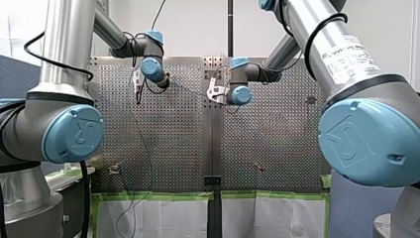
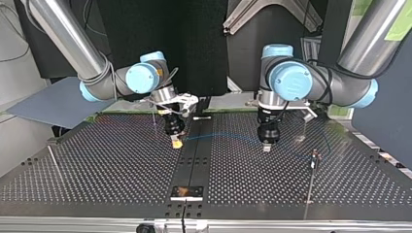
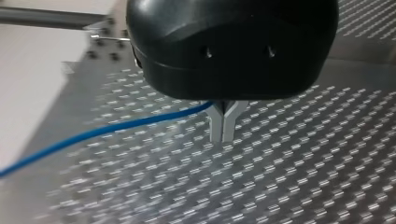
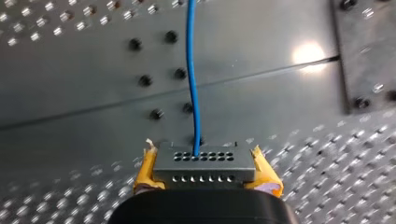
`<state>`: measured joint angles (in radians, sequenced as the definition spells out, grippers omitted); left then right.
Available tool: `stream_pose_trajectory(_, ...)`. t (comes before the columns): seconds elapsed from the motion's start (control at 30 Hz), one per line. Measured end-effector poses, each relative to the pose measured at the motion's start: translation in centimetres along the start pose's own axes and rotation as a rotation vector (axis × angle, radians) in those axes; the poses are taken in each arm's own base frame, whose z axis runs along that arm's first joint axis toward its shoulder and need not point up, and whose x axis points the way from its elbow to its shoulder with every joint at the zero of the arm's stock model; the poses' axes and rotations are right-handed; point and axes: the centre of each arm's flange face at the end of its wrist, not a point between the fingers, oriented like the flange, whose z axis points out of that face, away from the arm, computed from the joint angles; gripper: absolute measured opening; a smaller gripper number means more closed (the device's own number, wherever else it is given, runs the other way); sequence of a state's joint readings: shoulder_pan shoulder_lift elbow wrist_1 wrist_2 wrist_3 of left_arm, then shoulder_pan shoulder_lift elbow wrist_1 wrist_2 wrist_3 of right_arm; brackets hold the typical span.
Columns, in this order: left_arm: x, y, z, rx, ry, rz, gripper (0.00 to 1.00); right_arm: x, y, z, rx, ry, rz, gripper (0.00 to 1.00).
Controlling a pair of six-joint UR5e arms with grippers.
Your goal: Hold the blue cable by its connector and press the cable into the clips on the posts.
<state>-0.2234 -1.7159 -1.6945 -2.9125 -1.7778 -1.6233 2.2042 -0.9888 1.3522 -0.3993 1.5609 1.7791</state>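
Much here is hard to read. In the front view the wrists cover both sets of fingers, and the thin blue cable (image 4: 191, 70) shows there at most as a faint line. In the top view it is a pale arc running between the 2 grippers over the perforated metal tabletop (image 2: 97, 165). Only 2 slim posts can be made out, 1 with a dark head at that view's right and 1 at its left, apart from the cable. Whether that head is a clip cannot be told.

There are 2 arms, 1 cable and 1 connector. The right gripper (image 4: 204, 158) clamps the flat grey rectangular connector (image 4: 205, 169) between its 2 yellow pads (image 4: 144, 172), 1 on each short side. The connector's face carries 2 rows of small holes. The cable leaves the upper row and runs ahead of the gripper until it is cut off.

The left gripper (image 3: 222, 137) is black with 2 metal fingers (image 3: 215, 128), which are pressed together with their tips close over the tabletop. The cable meets them at their root and trails off to 1 side, so they appear to pinch it, though the black body hides the exact contact.

Only the wrist views show these grips. Only the top view shows both grippers low over the tabletop at once, the right one at the dark centre strip and the left one well apart from it.
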Motion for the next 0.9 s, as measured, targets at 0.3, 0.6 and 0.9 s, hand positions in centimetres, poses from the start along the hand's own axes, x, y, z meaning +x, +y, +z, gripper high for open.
stream_pose_trajectory(0.3,4.9,-2.0,-0.7,0.018,0.045,0.005,0.05,-3.6,1.6,-2.1,-0.039,-0.066,-0.017,0.00)
stream_pose_trajectory(0.6,9.6,-3.4,-1.1,0.037,0.066,0.016,0.05,-6.9,2.4,-4.4,-0.057,-0.126,-0.043,0.00)
stream_pose_trajectory(0.9,12.2,-5.2,-1.6,0.066,0.088,0.025,0.05,-9.5,3.0,-6.4,-0.069,-0.142,-0.048,0.00)
